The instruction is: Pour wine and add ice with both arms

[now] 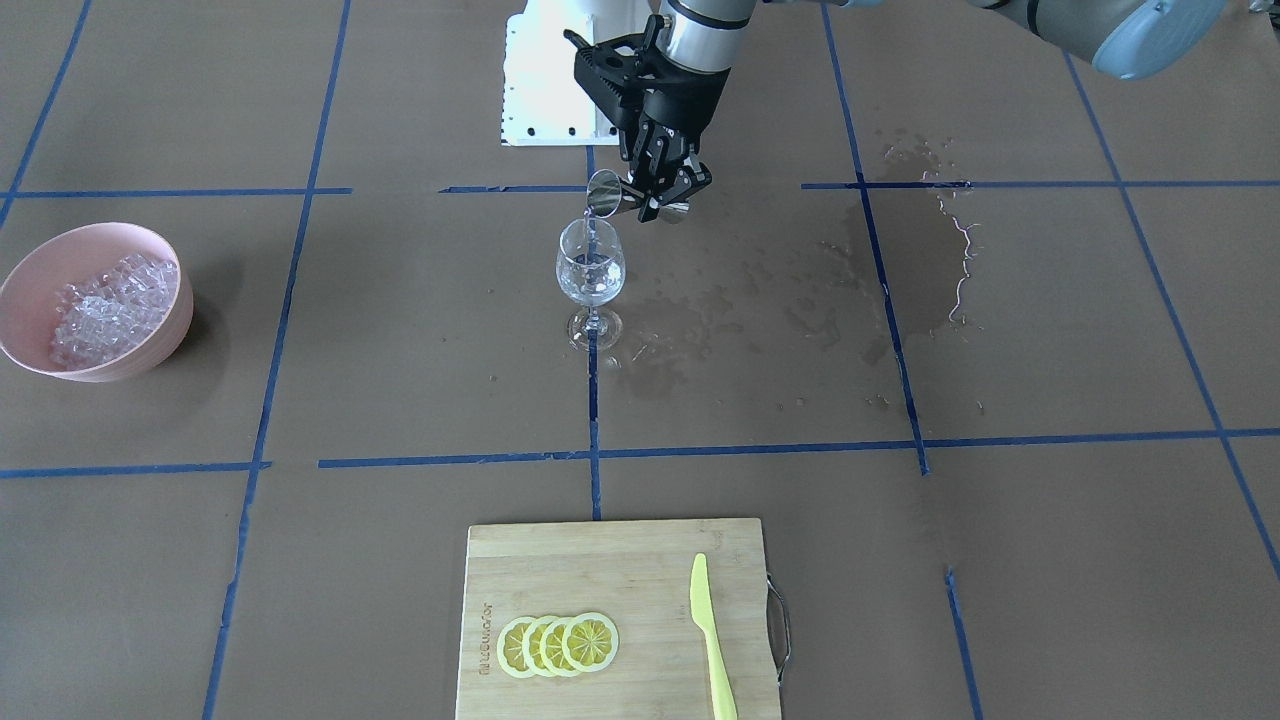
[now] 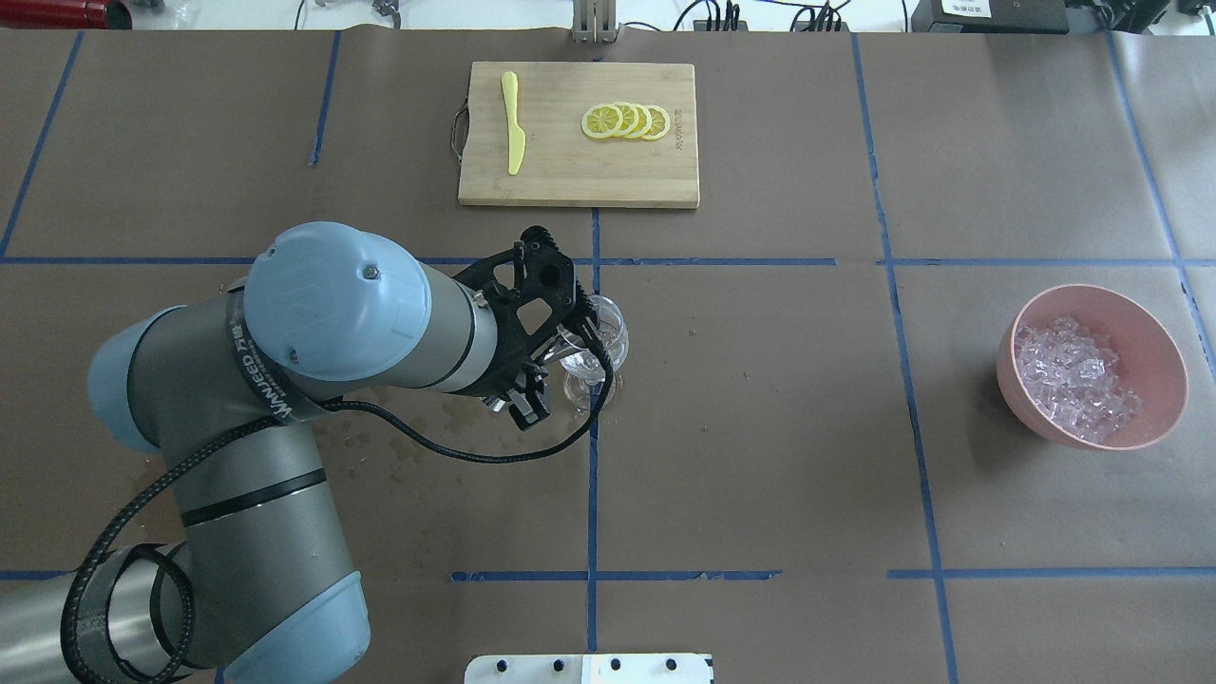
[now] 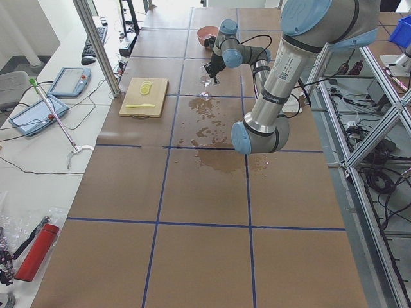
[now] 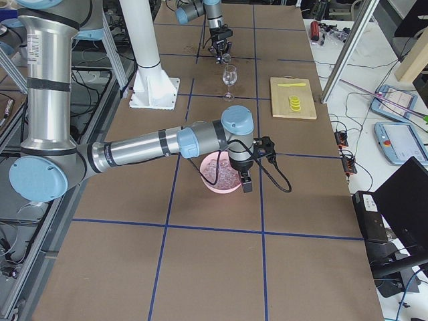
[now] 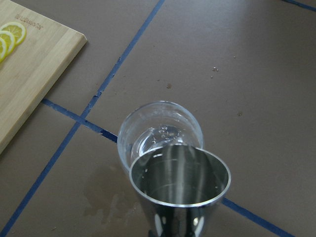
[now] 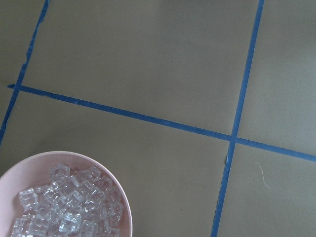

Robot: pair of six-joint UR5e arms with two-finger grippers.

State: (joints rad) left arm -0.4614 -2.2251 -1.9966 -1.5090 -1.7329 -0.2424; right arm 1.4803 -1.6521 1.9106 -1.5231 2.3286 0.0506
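Note:
My left gripper is shut on a steel measuring cup, tipped with its mouth over the wine glass. A thin stream of clear wine falls into the glass, and a little liquid sits in the bowl. In the left wrist view the cup is just above the glass rim. The ice fills a pink bowl. My right gripper hangs over that bowl; it shows only in the exterior right view, so I cannot tell whether it is open or shut.
A wooden cutting board with lemon slices and a yellow knife lies across the table from me. Wet spill patches darken the paper on my left of the glass. The white pedestal base stands behind the glass.

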